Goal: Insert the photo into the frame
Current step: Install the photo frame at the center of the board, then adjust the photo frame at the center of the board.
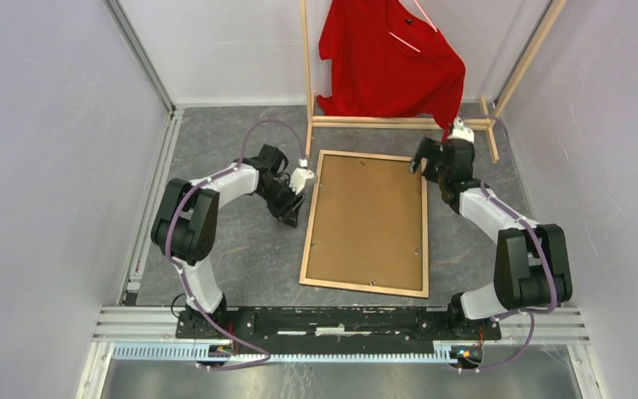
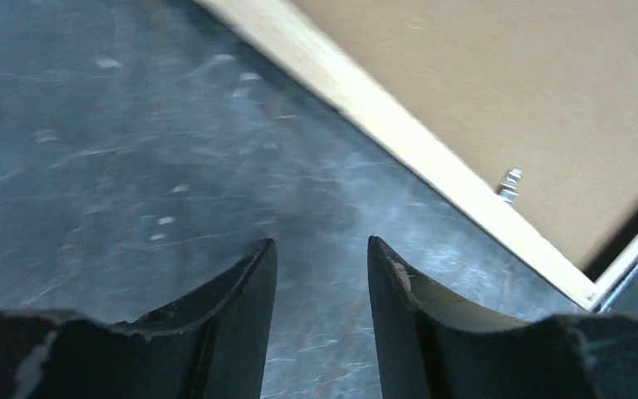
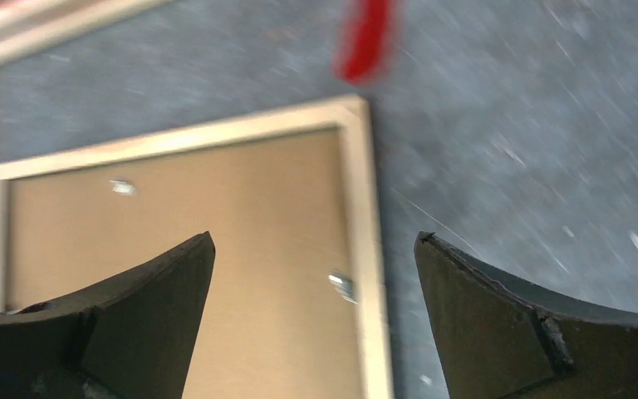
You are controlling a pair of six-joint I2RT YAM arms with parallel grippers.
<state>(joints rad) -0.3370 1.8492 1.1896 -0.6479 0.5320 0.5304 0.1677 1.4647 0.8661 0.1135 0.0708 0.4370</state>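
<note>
Now, the frame [image 1: 364, 288] lies flat on the grey worktop [image 1: 241, 249], light wood side up, with the brown backing board [image 1: 370, 220] sitting inside its rails. Only the board shows, so the photo can't be made out from any view.

Over to the left hand [image 2: 321, 247]: its fingers stand a narrow gap apart with nothing between them, only bare worktop below. The frame's long rail runs just ahead and to the right of this hand, close but apart, and a small metal tab [image 2: 509, 184] sits on the board just past that rail.

And the right hand [image 3: 314, 239] is spread wide and holds nothing. It hangs above the frame's far right corner, with the side rail passing under the gap. One finger is over the board, the other over the worktop. The wrist view is blurred, so how high it sits above the rail is hard to say, though it looks clear of the wood.

Beyond the right hand, a red shirt [image 1: 390, 58] hangs on a wooden rack [image 1: 399, 122], its lower hem dangling close by.
</note>
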